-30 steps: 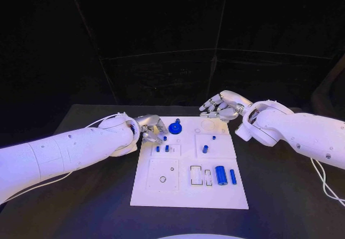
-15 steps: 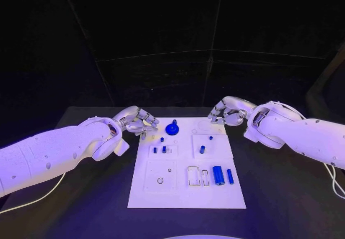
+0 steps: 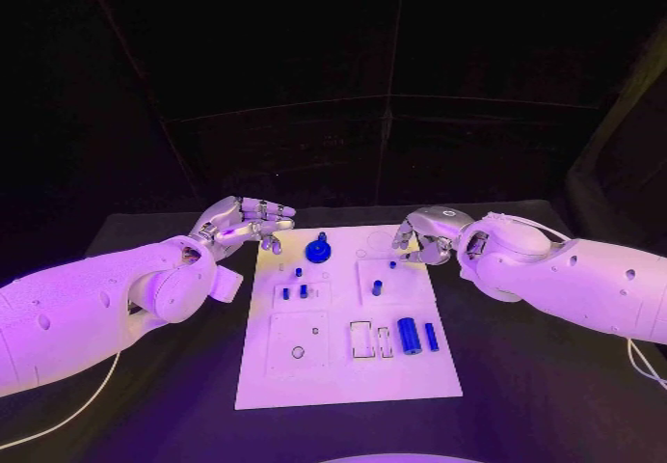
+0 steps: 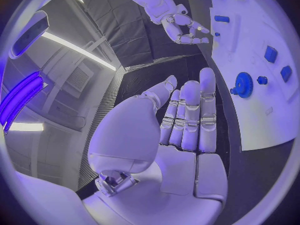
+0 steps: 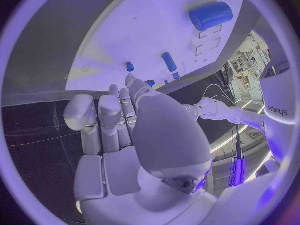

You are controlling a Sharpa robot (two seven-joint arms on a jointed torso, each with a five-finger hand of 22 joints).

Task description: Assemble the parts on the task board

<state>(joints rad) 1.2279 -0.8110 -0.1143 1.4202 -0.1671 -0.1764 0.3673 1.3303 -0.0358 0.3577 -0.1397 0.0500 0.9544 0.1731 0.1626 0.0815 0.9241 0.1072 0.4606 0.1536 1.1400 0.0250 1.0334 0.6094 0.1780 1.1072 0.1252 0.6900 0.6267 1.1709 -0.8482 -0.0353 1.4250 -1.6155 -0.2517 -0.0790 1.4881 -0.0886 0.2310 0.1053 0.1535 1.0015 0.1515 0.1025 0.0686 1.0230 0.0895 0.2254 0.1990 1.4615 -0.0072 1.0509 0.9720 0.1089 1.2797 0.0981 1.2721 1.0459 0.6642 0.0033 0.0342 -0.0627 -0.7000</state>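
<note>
- The left hand (image 3: pixel 245 224) is held flat beside the task board (image 3: pixel 348 386), fingers extended, nothing gripped.
- The right hand (image 3: pixel 421 237) is curled over the board's far right corner; whether anything is pinched cannot be told.
- The blue gear (image 3: pixel 318 252) is seen on the board's far end.

Lab: black-curtained robot bench (image 3: pixel 556 367), ceiling striplights (image 4: pixel 78 47)

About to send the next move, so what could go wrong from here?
1. The right hand hangs curled over the task board's far right corner; lowering blind could knock the small blue part beside it.
2. The left hand, open, hovers beside the blue gear; a sweep might knock it.
</note>
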